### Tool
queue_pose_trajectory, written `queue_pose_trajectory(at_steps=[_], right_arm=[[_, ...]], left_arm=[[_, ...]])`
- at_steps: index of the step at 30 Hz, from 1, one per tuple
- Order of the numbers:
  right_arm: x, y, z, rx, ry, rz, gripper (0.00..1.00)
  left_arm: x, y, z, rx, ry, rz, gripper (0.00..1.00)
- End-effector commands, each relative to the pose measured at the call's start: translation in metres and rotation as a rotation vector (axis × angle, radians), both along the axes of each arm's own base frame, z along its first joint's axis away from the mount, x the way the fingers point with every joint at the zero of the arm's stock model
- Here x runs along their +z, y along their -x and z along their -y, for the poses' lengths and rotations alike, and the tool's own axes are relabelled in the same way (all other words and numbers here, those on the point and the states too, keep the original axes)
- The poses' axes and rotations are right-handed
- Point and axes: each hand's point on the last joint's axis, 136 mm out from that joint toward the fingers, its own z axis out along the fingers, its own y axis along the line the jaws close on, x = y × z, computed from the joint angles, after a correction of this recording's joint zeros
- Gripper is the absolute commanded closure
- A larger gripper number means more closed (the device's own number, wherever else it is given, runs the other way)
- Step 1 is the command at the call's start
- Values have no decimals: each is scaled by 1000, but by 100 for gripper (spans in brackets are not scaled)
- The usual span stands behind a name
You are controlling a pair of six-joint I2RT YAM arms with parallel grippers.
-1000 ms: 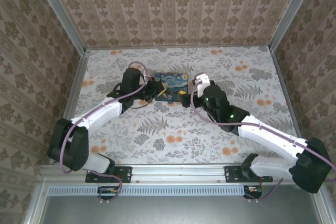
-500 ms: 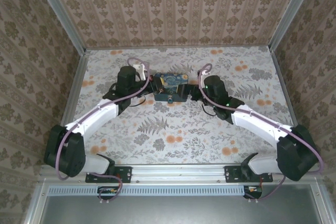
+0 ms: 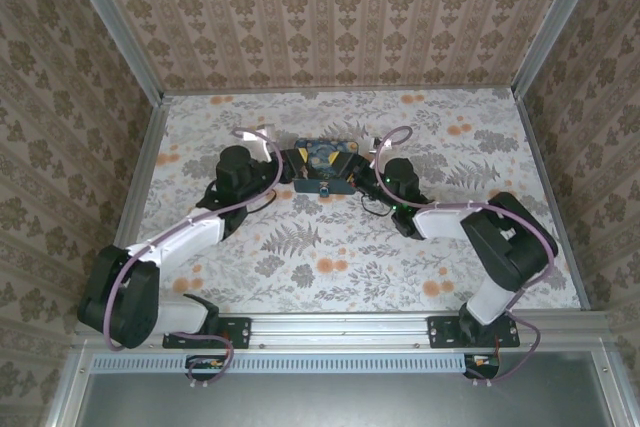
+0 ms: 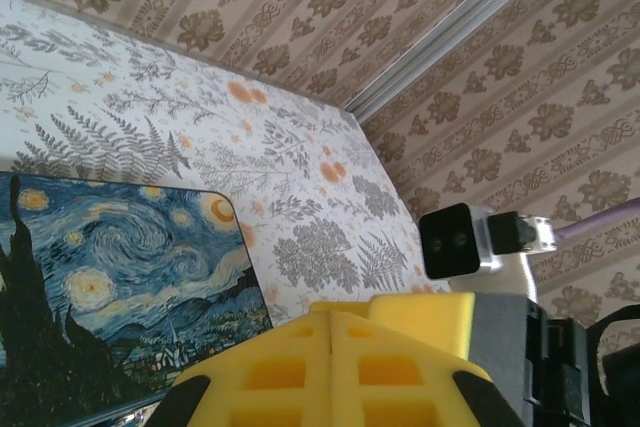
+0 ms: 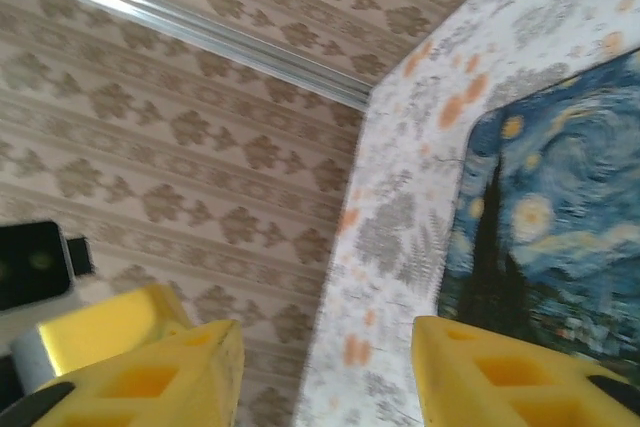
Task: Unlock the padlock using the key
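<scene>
**Change since half a second ago:** the right arm [image 3: 500, 237] has folded, with its elbow drawn in from the right. The right gripper [image 3: 361, 169] has closed in on the right end of the tin [image 3: 322, 159]. The left arm [image 3: 190, 232] has raised its gripper a little, and the left gripper [image 3: 284, 169] now sits against the tin's left end. The tin itself has barely shifted on the table [image 3: 420, 247].

**Padlock:** the padlock [image 3: 326, 190] lies midway between the two grippers, a little nearer the arm bases than either, at the tin's near edge. It reads as a bluish speck. Its long axis and the way its shackle points cannot be determined (too small in the overhead view).

**Left gripper:** in the left wrist view the yellow foam pads [image 4: 280, 372] meet along a seam, so the jaws are closed. Whether anything thin is pinched there cannot be told.

**Right gripper:** in the right wrist view the fingers [image 5: 170, 367] stand well apart with nothing between them. The tin's painted lid lies beyond the right-hand finger.

**Obscured:**
- Overhead, both grippers cover the tin's ends.
- Both wrist views cut the lid off at the frame edge.
- The right wrist view is blurred.
- The right wrist's camera [image 4: 455, 240] stands just beyond the left gripper's pads.
</scene>
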Motion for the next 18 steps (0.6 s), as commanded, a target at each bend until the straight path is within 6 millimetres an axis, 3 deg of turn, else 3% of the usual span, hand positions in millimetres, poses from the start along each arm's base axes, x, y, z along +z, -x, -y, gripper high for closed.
queue_pose_trajectory(at_steps=[1, 7, 18], right_arm=[[44, 8, -9, 59, -201, 109, 56], [46, 14, -24, 80, -188, 132, 56], [56, 17, -36, 116, -191, 163, 46]], left_arm=[[32, 0, -1, 32, 114, 83, 100], [31, -2, -5, 71, 193, 72, 100], [29, -11, -1, 81, 273, 35, 100]])
